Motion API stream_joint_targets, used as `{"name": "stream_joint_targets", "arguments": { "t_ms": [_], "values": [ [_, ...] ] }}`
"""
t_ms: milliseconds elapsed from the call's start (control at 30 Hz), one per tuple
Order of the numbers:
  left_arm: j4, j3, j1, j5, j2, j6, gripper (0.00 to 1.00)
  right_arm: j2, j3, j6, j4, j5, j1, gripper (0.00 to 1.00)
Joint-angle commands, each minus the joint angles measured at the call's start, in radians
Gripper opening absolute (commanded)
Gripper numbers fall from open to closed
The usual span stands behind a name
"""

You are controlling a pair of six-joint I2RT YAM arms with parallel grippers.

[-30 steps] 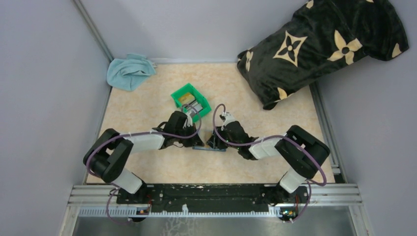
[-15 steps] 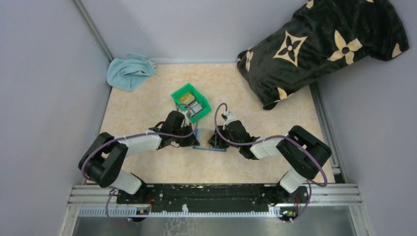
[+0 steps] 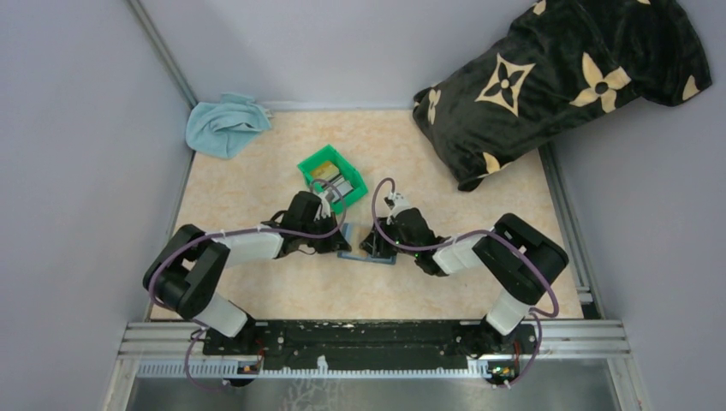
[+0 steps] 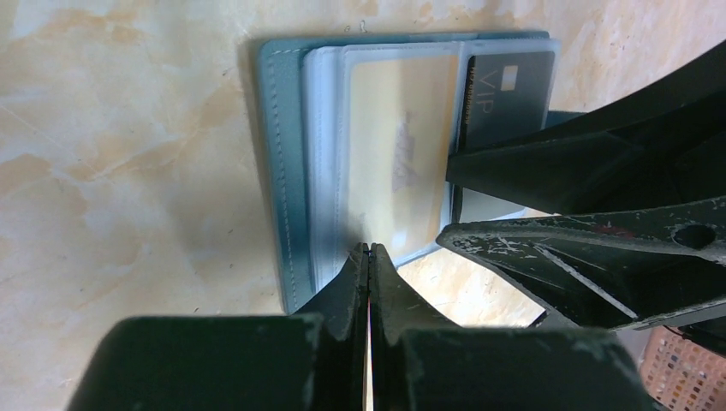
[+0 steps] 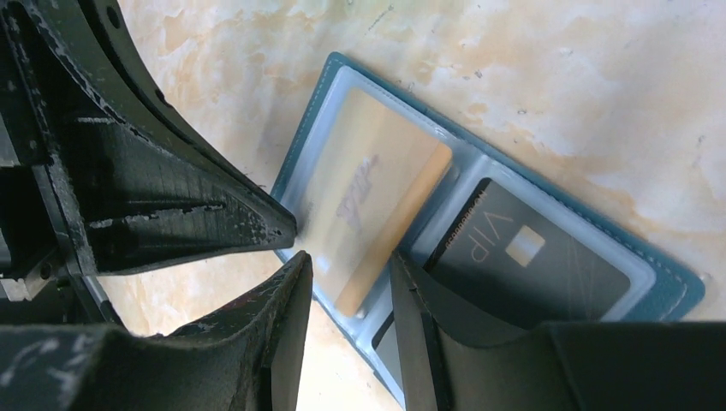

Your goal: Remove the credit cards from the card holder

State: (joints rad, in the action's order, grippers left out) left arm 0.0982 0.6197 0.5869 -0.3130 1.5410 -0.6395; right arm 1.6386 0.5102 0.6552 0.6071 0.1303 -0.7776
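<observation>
Half-open right hand [image 5: 349, 267] at tan card [image 5: 377, 188]

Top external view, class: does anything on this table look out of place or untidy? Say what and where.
A crumpled light-blue cloth lies bunched in the far left corner, and a black patterned pillow overhangs the far right corner. Neither has to do with the card holder.

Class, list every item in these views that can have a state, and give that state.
card holder: open, lying flat.
tan card: inside its clear sleeve.
dark VIP card: inside its sleeve.
left gripper: shut, tips at the holder's edge.
right gripper: open, jaws either side of the tan card's end.
green bin: upright, flat items inside.
blue cloth: crumpled.
pillow: slumped in the far right corner.
</observation>
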Motion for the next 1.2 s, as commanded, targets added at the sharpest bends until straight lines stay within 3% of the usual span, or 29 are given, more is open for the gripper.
{"name": "stream_joint_targets", "arguments": {
  "t_ms": [0, 300, 567, 833, 1000, 1167],
  "values": [
    [0.014, -0.037, -0.004, -0.010, 0.052, -0.004, 0.00, 0.072, 0.032, -0.020, -0.028, 0.024, 0.008, 0.40],
    [0.041, -0.056, -0.002, -0.025, 0.063, -0.013, 0.00, 0.104, 0.061, -0.030, -0.007, 0.094, 0.007, 0.40],
    [0.052, -0.058, -0.002, -0.025, 0.074, -0.014, 0.00, 0.134, 0.030, 0.052, 0.241, 0.296, 0.012, 0.41],
    [0.049, -0.057, -0.002, -0.020, 0.064, -0.011, 0.00, 0.172, -0.015, 0.162, 0.457, 0.400, 0.046, 0.41],
    [0.040, -0.046, -0.004, -0.014, 0.038, -0.008, 0.00, 0.117, -0.017, 0.117, 0.375, 0.374, 0.052, 0.41],
    [0.038, -0.025, -0.004, -0.016, -0.018, -0.021, 0.00, -0.050, 0.023, -0.018, 0.118, 0.276, 0.054, 0.41]
  ]
}}
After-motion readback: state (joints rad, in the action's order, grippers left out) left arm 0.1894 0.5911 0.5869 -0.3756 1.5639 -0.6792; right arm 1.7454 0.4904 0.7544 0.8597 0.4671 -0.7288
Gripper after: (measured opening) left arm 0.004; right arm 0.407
